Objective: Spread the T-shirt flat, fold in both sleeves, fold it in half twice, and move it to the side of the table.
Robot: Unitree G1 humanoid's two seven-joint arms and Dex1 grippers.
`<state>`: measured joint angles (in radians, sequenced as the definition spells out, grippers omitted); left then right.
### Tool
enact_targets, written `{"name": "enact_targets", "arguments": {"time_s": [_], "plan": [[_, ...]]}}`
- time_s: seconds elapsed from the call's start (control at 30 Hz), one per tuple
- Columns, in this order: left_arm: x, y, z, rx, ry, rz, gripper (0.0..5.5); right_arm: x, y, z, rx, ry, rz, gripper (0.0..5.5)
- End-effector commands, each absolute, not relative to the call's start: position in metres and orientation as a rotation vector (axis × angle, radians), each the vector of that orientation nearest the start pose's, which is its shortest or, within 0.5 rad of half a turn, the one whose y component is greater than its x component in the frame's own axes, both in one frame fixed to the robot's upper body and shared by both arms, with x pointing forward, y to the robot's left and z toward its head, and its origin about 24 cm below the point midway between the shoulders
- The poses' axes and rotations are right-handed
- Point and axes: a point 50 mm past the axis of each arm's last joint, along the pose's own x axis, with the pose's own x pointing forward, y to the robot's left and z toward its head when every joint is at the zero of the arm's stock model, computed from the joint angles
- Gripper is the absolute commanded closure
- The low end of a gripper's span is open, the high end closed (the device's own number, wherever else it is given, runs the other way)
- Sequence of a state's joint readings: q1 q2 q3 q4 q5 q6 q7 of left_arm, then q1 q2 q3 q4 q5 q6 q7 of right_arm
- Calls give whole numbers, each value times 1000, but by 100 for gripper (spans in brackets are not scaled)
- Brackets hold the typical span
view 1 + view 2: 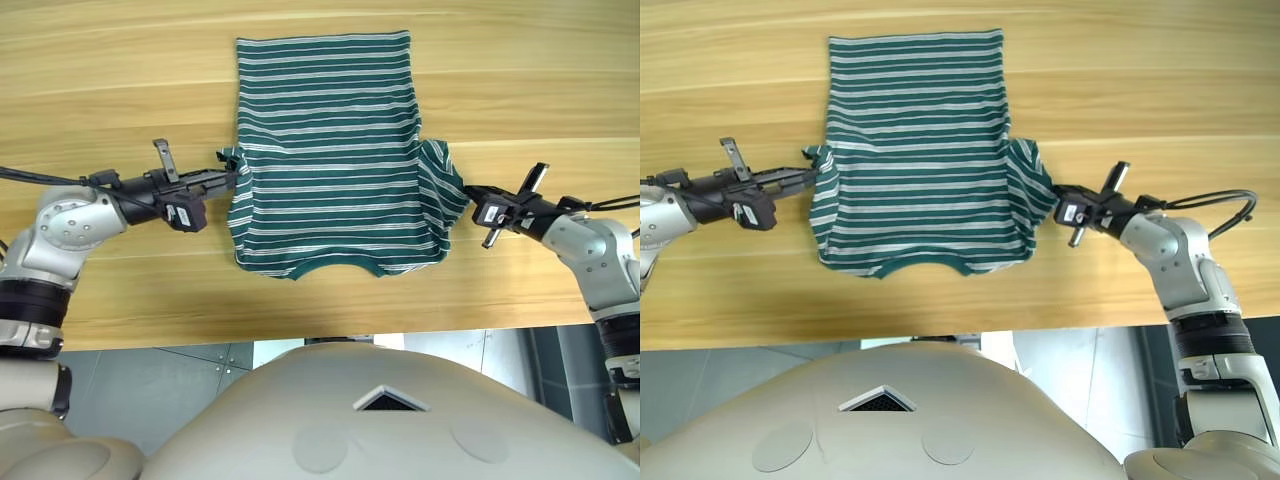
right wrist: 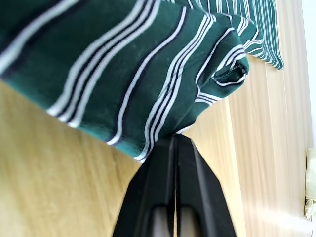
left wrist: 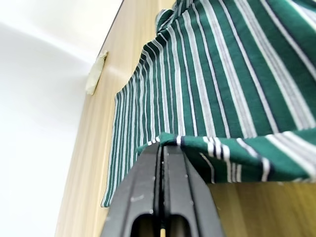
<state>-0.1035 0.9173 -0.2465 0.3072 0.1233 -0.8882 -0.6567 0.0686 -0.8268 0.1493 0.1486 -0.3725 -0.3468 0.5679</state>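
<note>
The T-shirt (image 1: 325, 150) lies on the table (image 1: 100, 60), collar nearest the robot, hem at the far side, mostly flat but bunched at both sides. The left hand (image 1: 228, 178) is closed tight on the left sleeve (image 1: 233, 158). The right hand (image 1: 468, 193) likewise pinches the right sleeve (image 1: 440, 175), with cloth caught between its closed fingers.
</note>
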Motion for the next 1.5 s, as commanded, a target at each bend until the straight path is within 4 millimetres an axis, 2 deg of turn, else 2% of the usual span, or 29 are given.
{"name": "enact_targets", "arguments": {"time_s": [0.03,0.23,0.4,0.7,0.83,1.1,1.3,1.5], "plan": [[229,231,68,1101,-196,-1092,548,218,-252,38,-1159,270,862,550],[226,213,51,1059,-203,-1107,548,220,-244,50,-1142,208,878,550],[226,205,41,1067,-182,-1111,548,220,-243,52,-1137,199,877,550],[240,200,29,1115,-110,-1081,548,218,-239,53,-1124,184,876,550],[241,200,24,1126,-69,-1136,548,219,-241,53,-1130,192,868,550],[238,195,23,1085,-79,-1214,417,221,-239,51,-1129,194,865,550],[235,189,29,998,-150,-1236,310,222,-238,50,-1124,194,863,550],[234,192,41,903,-219,-1182,216,224,-240,53,-1118,183,831,550]]}}
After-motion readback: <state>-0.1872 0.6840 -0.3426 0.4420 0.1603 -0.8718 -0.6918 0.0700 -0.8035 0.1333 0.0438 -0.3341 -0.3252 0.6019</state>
